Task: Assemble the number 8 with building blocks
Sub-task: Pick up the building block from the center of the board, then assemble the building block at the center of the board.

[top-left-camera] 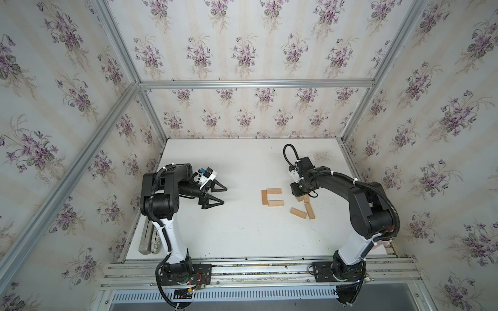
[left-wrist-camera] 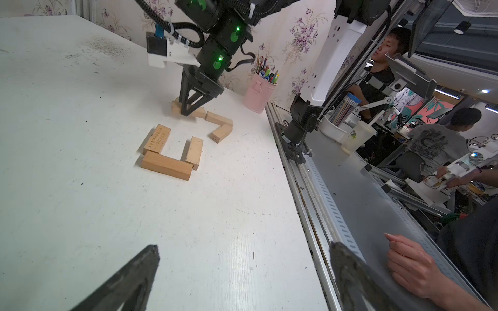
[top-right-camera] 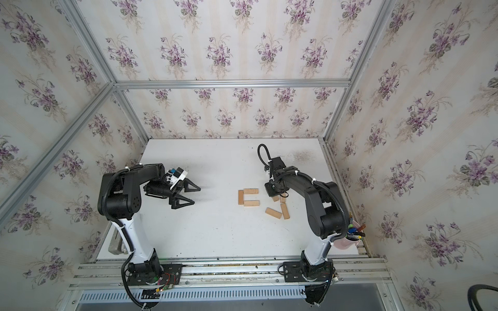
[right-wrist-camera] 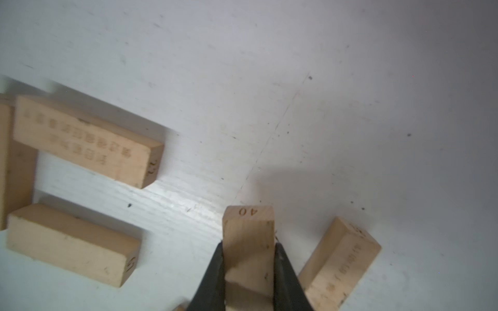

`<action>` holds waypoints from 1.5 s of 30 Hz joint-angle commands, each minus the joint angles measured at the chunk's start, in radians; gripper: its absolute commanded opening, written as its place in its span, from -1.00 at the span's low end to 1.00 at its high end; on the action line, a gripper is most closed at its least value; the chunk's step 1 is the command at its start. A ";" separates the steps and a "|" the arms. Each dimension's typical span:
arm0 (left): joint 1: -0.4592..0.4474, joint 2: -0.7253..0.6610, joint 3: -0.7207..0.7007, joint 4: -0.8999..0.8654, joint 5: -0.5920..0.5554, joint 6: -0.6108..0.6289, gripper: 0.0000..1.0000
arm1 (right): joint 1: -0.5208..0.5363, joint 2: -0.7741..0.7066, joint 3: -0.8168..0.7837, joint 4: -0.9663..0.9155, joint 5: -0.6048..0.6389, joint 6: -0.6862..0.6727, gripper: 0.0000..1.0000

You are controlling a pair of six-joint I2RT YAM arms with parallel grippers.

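Looking down, both top views: three building blocks (top-left-camera: 274, 191) lie flat on the white desk (top-left-camera: 229, 237) as an open C, one side bar (top-left-camera: 264, 197) with two crossbars touching it. Reads as roughly half of the number 8 (top-left-camera: 275, 203); four segments not yet laid. Two loose blocks (top-left-camera: 298, 213) meet at a corner toward the front rail; two more peep out from under the right arm (top-left-camera: 334, 183). Left tool (top-left-camera: 225, 195) hangs well apart from all of it, jaws wide, nothing in them.

Left wrist view: right tool (left-wrist-camera: 186, 111) points straight down among the loose blocks, fingers drawn in close on one tan bar. Whether that bar is off the desk, cannot tell. Pink pen cup (left-wrist-camera: 257, 93) stands near the desk edge, away from the blocks.

Right wrist view: the fingers (right-wrist-camera: 213, 269) pinch the block marked 40 (right-wrist-camera: 248, 231) across its narrow width, long axis running out ahead of them. Another loose block (right-wrist-camera: 342, 264) lies just beside, angled away.

Handling, my judgement: light, stiff, smooth-faced wood, not fragile. Best taken across the narrow width near mid-length; held toward one end it may swivel. Laid bars likely skid on the smooth desk if nudged, so set down beside, not against.
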 commanded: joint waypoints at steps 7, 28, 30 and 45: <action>0.000 -0.001 0.002 -0.170 0.005 0.383 0.99 | 0.331 -0.259 -0.159 -0.064 0.057 0.669 -0.71; 0.001 -0.001 0.003 -0.170 0.005 0.382 0.99 | 0.656 0.092 0.036 -0.104 0.219 0.955 -0.68; 0.000 -0.001 0.002 -0.171 0.005 0.382 0.99 | 0.651 0.100 0.037 -0.104 0.221 0.958 -0.68; 0.001 -0.003 0.002 -0.170 0.005 0.382 0.99 | 0.605 0.186 0.054 -0.004 0.189 0.902 -0.67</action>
